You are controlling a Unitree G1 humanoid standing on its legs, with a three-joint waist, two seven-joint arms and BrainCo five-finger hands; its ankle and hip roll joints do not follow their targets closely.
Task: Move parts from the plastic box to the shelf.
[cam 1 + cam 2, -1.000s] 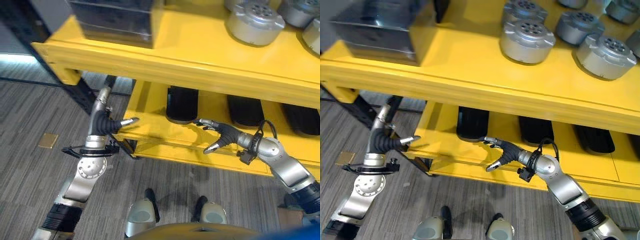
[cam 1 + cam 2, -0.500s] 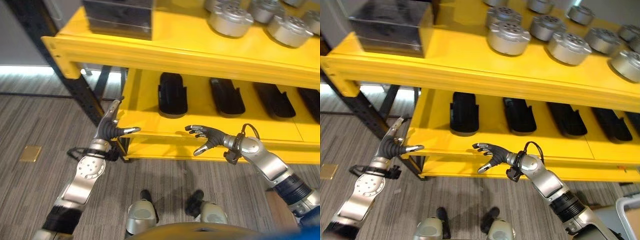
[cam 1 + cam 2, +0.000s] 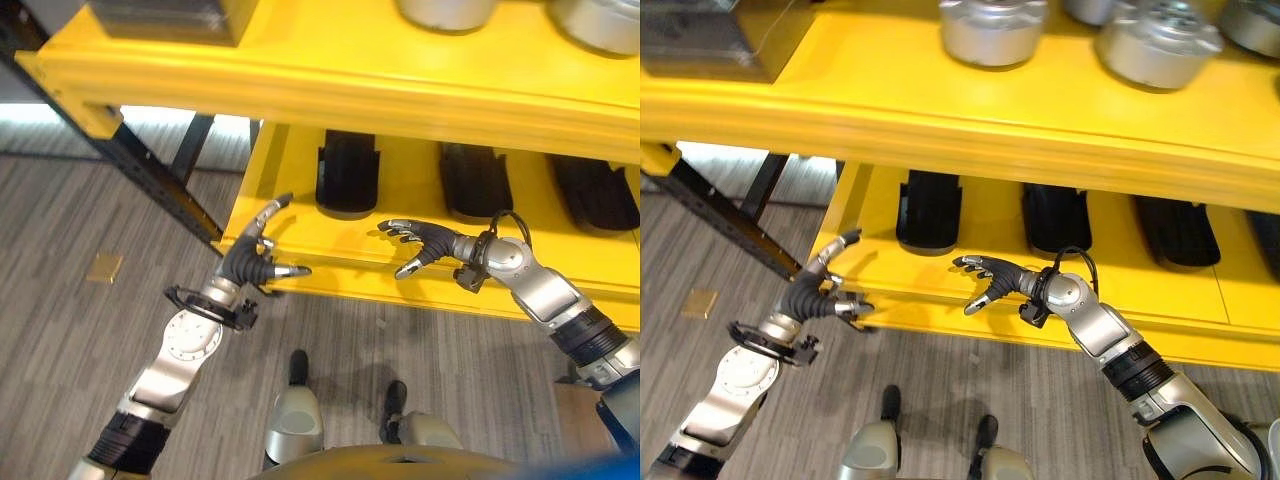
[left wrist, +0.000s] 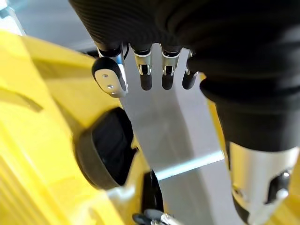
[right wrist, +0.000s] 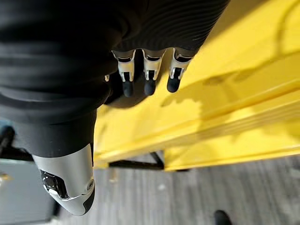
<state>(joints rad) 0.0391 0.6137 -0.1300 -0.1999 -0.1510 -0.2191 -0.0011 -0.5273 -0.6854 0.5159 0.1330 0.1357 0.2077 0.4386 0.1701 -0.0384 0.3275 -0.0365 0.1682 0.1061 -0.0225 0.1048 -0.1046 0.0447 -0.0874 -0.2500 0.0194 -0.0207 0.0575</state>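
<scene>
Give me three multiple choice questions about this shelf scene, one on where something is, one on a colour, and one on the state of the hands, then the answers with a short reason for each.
1. Where do the black parts lie?
A. On the floor
B. On the lower shelf level
C. In the right hand

2. What colour is the shelf?
A. Yellow
B. Blue
C. White

3. What is the state of the two hands?
A. Both are shut on black parts
B. The left hand holds a silver part
C. Both are open and hold nothing

Answers:
1. B, the black parts sit in a row on the lower level, beneath the silver round parts on the upper one.
2. A, every board and edge of the shelf is yellow.
3. C, the left hand and the right hand have their fingers spread before the lower shelf's front edge, with nothing in them.
</scene>
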